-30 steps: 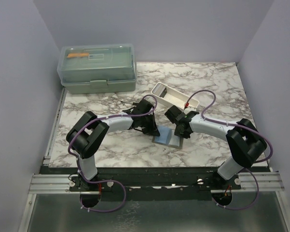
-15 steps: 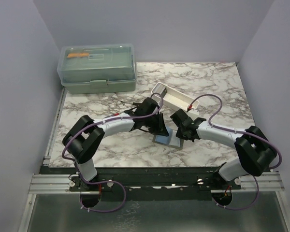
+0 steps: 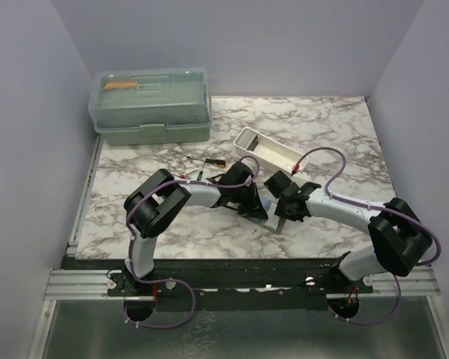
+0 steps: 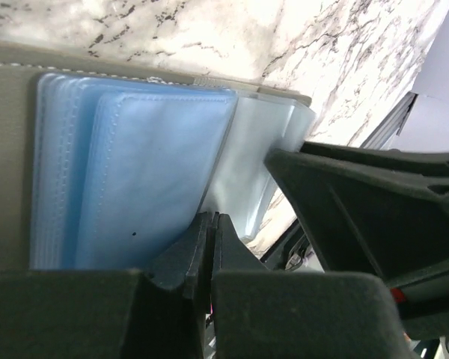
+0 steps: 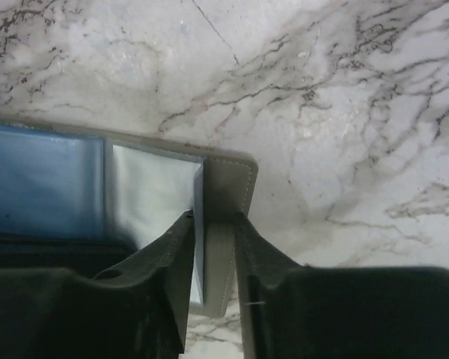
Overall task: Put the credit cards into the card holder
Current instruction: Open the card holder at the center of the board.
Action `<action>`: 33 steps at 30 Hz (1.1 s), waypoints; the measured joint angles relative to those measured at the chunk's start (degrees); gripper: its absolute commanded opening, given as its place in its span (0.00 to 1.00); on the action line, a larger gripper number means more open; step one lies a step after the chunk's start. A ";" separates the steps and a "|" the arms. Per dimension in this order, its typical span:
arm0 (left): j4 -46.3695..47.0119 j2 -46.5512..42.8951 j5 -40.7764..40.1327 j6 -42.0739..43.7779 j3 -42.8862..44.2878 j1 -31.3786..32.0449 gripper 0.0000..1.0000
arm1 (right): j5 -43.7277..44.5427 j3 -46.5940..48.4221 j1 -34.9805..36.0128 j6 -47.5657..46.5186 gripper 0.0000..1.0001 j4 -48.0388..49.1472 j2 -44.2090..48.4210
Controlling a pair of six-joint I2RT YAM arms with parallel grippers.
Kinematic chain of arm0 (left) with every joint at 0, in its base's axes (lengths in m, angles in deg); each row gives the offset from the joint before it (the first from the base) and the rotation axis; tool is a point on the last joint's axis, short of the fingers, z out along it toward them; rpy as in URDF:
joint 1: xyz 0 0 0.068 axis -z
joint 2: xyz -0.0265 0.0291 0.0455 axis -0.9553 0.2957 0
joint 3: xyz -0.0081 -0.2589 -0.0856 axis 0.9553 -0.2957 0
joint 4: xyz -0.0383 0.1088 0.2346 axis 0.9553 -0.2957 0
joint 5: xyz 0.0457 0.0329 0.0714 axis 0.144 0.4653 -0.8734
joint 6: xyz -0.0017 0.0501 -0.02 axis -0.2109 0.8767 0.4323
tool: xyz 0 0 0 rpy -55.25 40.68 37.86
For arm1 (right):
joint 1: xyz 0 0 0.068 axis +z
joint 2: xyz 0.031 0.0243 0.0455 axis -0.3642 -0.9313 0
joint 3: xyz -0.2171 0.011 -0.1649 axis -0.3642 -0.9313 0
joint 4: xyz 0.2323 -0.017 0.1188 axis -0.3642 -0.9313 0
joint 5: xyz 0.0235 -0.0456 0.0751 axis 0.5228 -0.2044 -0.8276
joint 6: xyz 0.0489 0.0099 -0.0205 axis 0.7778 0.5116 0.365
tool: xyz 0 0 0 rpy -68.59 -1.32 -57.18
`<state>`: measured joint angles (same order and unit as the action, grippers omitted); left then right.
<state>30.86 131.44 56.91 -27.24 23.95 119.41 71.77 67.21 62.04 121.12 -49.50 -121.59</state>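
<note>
The card holder (image 3: 269, 214) lies open on the marble between both grippers, mostly covered by them. In the left wrist view its grey-olive cover (image 4: 7, 149) holds a fan of blue see-through sleeves (image 4: 135, 172). My left gripper (image 4: 210, 221) is shut with its tips at the edge of a sleeve; it also shows in the top view (image 3: 251, 205). My right gripper (image 5: 213, 224) is slightly open at the holder's grey-olive flap (image 5: 228, 187) and a clear sleeve (image 5: 153, 194); it also shows in the top view (image 3: 283, 212). I cannot make out any credit cards.
A long white tray (image 3: 269, 152) stands just behind the grippers. A big green lidded box (image 3: 151, 106) sits at the back left. A few thin tools (image 3: 203, 160) lie left of the tray.
My left arm has folded in and its gripper has slid right and nearer onto the holder. My right gripper has shifted slightly. The holder's blue inside is now almost covered from above.
</note>
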 measured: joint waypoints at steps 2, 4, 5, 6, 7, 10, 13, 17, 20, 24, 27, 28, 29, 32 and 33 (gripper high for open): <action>1.01 0.00 -0.44 -0.59 -0.50 0.00 0.00 | 1.05 2.19 1.09 0.00 0.43 -5.07 -0.28; 1.51 0.00 -0.42 -1.20 -0.81 0.00 0.00 | 1.33 4.57 2.47 -0.22 0.49 -7.98 -0.59; 1.75 0.00 -0.44 -1.38 -0.94 0.00 0.00 | 1.31 5.57 2.86 -0.52 0.51 -8.55 -0.59; 1.97 0.00 -0.42 -1.57 -1.05 -0.02 0.00 | 1.25 6.47 3.23 -0.81 0.51 -8.92 -0.50; 2.03 0.00 -0.42 -1.66 -1.07 -0.04 0.00 | 1.11 7.06 3.54 -1.31 0.51 -8.90 -0.28; 2.08 0.00 -0.44 -1.73 -1.11 -0.04 0.00 | 0.28 7.50 3.61 -2.54 0.43 -8.48 1.60; 2.05 0.00 -0.44 -1.70 -1.11 -0.07 0.00 | -0.85 7.50 3.50 -3.65 0.26 -6.71 4.09; 2.08 0.00 -0.46 -1.70 -1.16 -0.11 0.00 | -1.77 7.37 2.54 -4.13 0.13 -2.27 4.98; 2.14 0.00 -0.46 -1.70 -1.20 -0.11 0.00 | -2.97 6.40 0.70 -4.20 0.11 1.51 3.41; 2.38 -0.02 -0.48 -1.70 -1.38 -0.15 0.00 | -4.31 5.79 -1.31 -4.07 0.12 3.54 -1.22; 2.29 -0.13 -0.66 -1.70 -1.38 -0.42 0.00 | -5.14 4.74 -1.38 -3.34 0.14 2.71 -3.17; 2.27 -0.13 -0.72 -1.70 -1.40 -0.44 0.00 | -5.20 4.44 -1.38 -2.73 0.15 1.49 -3.65; 2.21 -0.13 -0.74 -1.70 -1.40 -0.48 0.00 | -5.22 4.24 -1.36 -1.92 0.15 -0.09 -4.22; 1.86 -0.37 -0.92 -1.57 -1.46 -0.74 0.00 | -5.49 3.56 -1.31 0.52 0.17 -0.98 -3.89; 1.73 -0.50 -1.01 -1.49 -1.53 -0.94 0.00 | -5.88 2.78 -1.31 1.27 0.19 -0.72 -3.04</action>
<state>32.59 130.94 55.90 -28.72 22.42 118.47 65.89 69.98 60.73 122.39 -50.22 -124.63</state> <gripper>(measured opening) 0.018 0.159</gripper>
